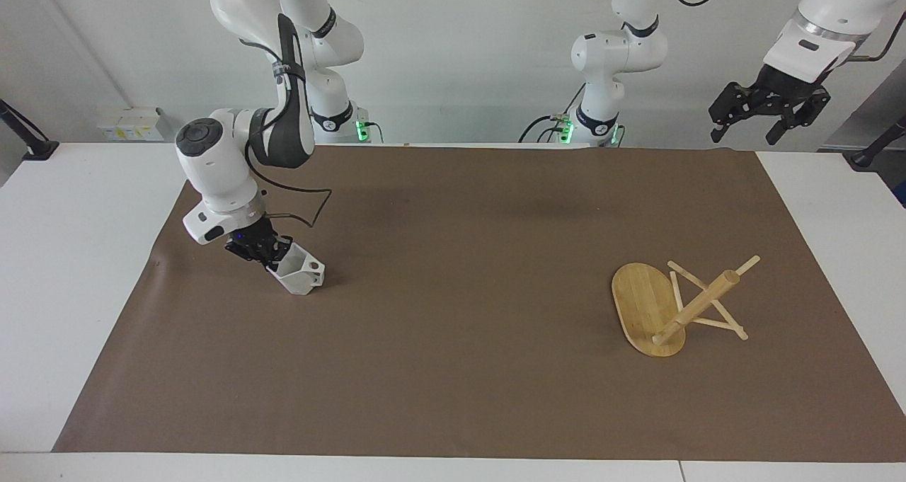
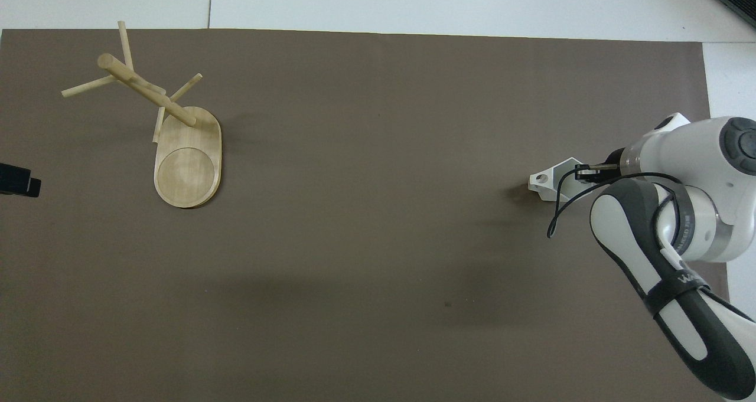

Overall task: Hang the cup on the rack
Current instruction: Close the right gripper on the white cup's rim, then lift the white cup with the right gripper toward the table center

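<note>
The only lettering I could find was on the dark forearm cover of my right arm, low in the overhead view: a few white letters beginning "WA", the rest too small to read. Nothing on the cup, the rack or the brown mat (image 1: 453,397) carried a label I could make out.

My right gripper (image 1: 272,255) was down at the cup (image 1: 300,272), toward the right arm's end of the table, its fingertips pinched shut on the cup's wall at the rim. The cup was tipped rather than upright. Its mouth faced up and toward my right wrist, and its blocky handle, with the round hole showing, pointed away from the gripper toward the middle of the mat. In the overhead view the cup (image 2: 552,182) showed the same lean, handle toward the rack's end of the table. Whether its lower edge touched the mat I could not tell.

The rack (image 1: 669,305) stood upright toward the left arm's end of the table, well apart from the cup. Its oval base lay flat on the mat, its underside down. The thick post, the long axis, rose from the base, and the thin pegs crossed it near the tip, all clear of the mat.

My left gripper (image 1: 768,110) waited high in the air over the white table's edge, jaws spread wide and holding nothing.
</note>
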